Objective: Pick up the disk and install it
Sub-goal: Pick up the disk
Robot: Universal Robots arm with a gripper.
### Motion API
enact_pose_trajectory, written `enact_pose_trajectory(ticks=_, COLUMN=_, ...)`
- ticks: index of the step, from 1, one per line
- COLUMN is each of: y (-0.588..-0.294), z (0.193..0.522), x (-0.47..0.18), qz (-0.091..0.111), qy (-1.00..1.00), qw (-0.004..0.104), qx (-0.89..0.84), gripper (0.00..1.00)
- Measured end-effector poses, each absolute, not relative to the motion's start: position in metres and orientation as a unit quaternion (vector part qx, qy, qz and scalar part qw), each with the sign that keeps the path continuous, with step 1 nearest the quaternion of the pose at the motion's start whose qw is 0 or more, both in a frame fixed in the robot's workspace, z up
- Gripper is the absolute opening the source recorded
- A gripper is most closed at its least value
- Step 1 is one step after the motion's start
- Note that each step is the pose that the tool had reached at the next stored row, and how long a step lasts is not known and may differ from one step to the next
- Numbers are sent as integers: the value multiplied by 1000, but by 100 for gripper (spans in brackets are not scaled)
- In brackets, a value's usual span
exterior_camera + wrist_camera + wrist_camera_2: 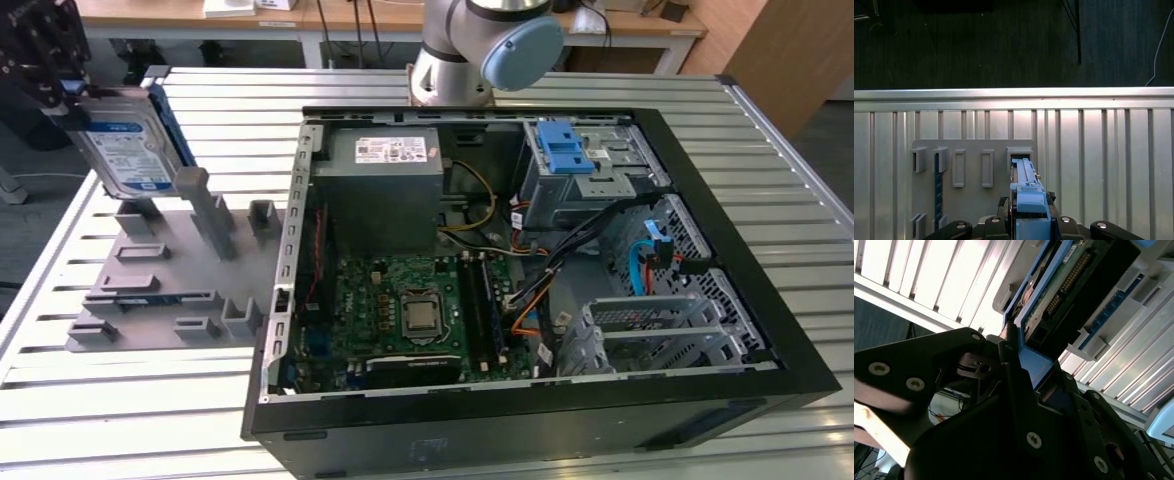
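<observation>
The disk (134, 145), a silver-grey drive with a white-and-blue label in a blue bracket, stands on edge at the exterior view's far left. It is over the grey fixture plate (160, 300), and its lower end is close to the plate's upright posts. My gripper (70, 92) is shut on the disk's upper end. In the first wrist view the disk's blue bracket edge (1026, 187) runs out from my gripper (1029, 222) toward a slot of the fixture plate (971, 200). In the second wrist view the disk's circuit-board side (1064, 295) shows beyond a black finger (1014, 385).
An open computer case (747, 330) lies on the slatted aluminium table (134, 410), with a power supply (380, 190), a motherboard (414, 310) and a drive bay with a blue latch (567, 150). The arm's base (474, 50) stands behind it. The table's edge (1014, 93) borders dark floor.
</observation>
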State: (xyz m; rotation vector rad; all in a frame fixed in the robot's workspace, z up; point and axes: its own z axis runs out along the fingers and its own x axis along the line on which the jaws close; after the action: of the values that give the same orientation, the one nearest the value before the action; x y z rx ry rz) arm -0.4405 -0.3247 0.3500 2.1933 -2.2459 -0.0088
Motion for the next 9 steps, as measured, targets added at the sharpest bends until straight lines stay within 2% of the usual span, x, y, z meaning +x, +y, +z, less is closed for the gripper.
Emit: enact_pose_trajectory(ticks=9, y=-325, z=356, x=-440, qz=-3, qy=-715, qw=1, qx=699, gripper=36)
